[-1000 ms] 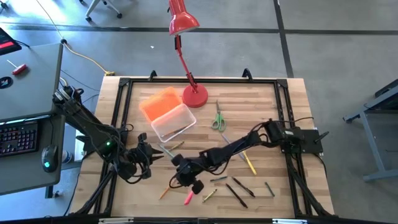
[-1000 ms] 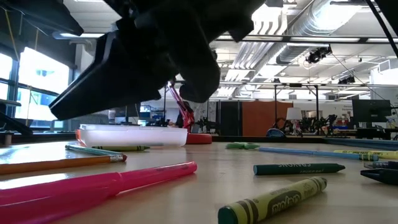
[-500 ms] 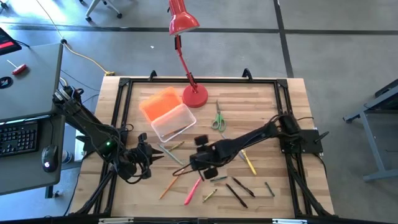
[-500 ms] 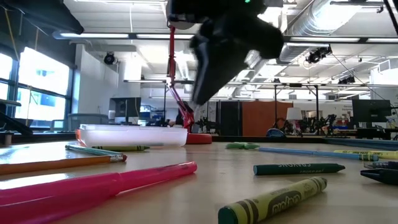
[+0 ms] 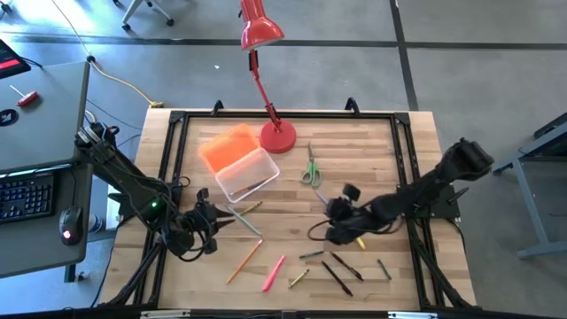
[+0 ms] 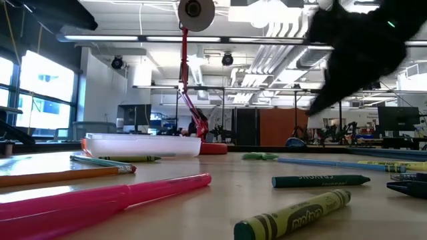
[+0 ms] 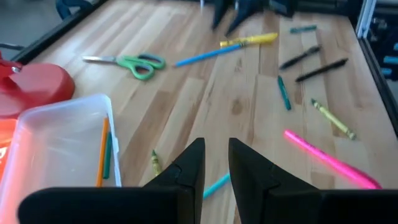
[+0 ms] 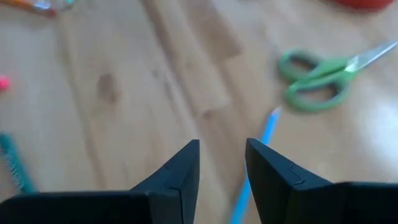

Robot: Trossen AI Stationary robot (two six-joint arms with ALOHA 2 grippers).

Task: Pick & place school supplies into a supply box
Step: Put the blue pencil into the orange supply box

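The clear supply box [image 5: 246, 173] stands open at the table's far left, its orange lid [image 5: 228, 146] beside it. An orange pencil [image 7: 102, 154] and a green one lie inside. School supplies lie flat and scattered on the wood: green-handled scissors [image 5: 310, 167], a blue pen [image 8: 255, 162], a yellow marker [image 7: 249, 40], a pink highlighter [image 5: 274, 272], an orange pencil [image 5: 244, 260], green crayons [image 6: 320, 180] and dark pens [image 5: 341, 270]. My left gripper [image 7: 216, 162] hovers open and empty near the box's near side. My right gripper [image 8: 222, 158] is open and empty above the blue pen, right of centre.
A red desk lamp stands with its round base [image 5: 277, 136] at the far edge, right of the lid, and its head reaches beyond the table. A black frame rail [image 5: 283, 115] runs around the tabletop. A green-yellow crayon and a teal pencil lie between the box and the pink highlighter.
My right gripper has swept from low over the pink highlighter at the near centre toward the table's right and somewhat farther back, rolling about its own line as it went. It is now above the blue pen, near the scissors. Its fingers stayed open.
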